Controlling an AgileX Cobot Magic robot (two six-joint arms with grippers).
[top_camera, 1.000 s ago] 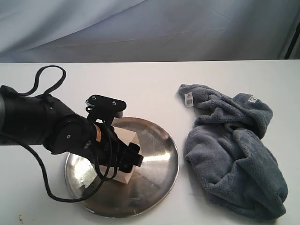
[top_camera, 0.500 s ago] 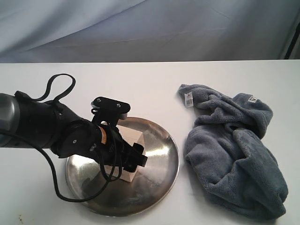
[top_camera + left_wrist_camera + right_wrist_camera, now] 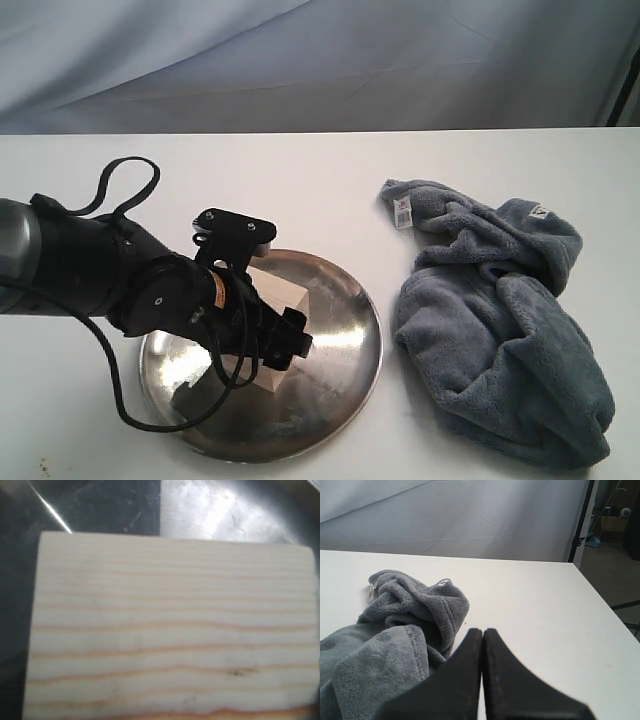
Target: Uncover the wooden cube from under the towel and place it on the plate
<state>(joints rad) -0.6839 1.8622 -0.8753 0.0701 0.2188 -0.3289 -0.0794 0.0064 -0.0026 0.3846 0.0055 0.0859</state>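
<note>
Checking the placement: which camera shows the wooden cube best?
Left wrist view: the wooden cube fills the frame unobstructed, grain clear, the plate beyond it. The exterior view shows it on the plate, but the left arm hides most of it. The right wrist view shows only the towel.

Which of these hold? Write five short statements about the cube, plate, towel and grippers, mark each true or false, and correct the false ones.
1. The wooden cube is within the rim of the plate. True.
2. The towel covers the cube. False: it lies crumpled on the table beside the plate, apart from the cube.
3. The right gripper is shut. True.
4. The left gripper is at the towel. False: it is at the cube, over the plate.
5. The towel has a white tag. True.
</note>
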